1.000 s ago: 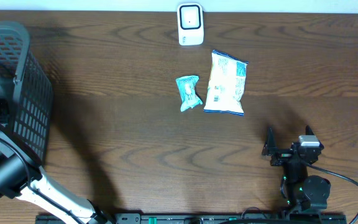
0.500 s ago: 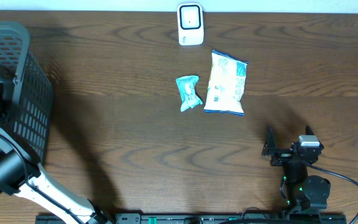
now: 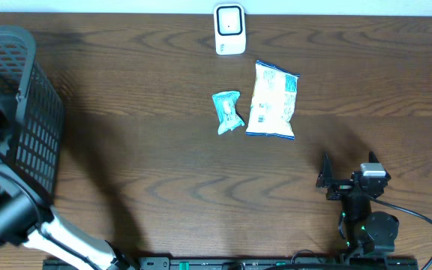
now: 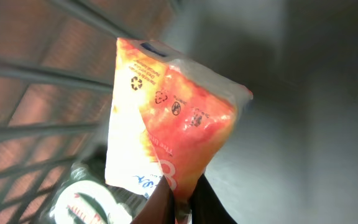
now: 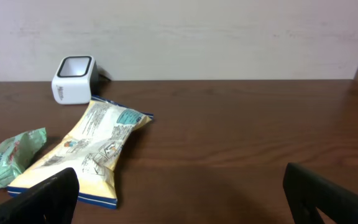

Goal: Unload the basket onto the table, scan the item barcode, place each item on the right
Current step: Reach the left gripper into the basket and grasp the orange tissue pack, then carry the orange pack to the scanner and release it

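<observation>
Pinching the lower edge of an orange-and-white glossy plastic snack packet (image 4: 166, 124), the left gripper (image 4: 180, 200) holds it inside the grey plastic mesh basket (image 3: 22, 97) (table's 9 o'clock side). The right gripper (image 3: 348, 166), at 5 o'clock, stands wide and empty. A white box-shaped barcode scanner (image 3: 229, 30) sits at 12 o'clock.

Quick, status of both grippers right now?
Left gripper: closed on the orange packet.
Right gripper: open, holding nothing.
</observation>
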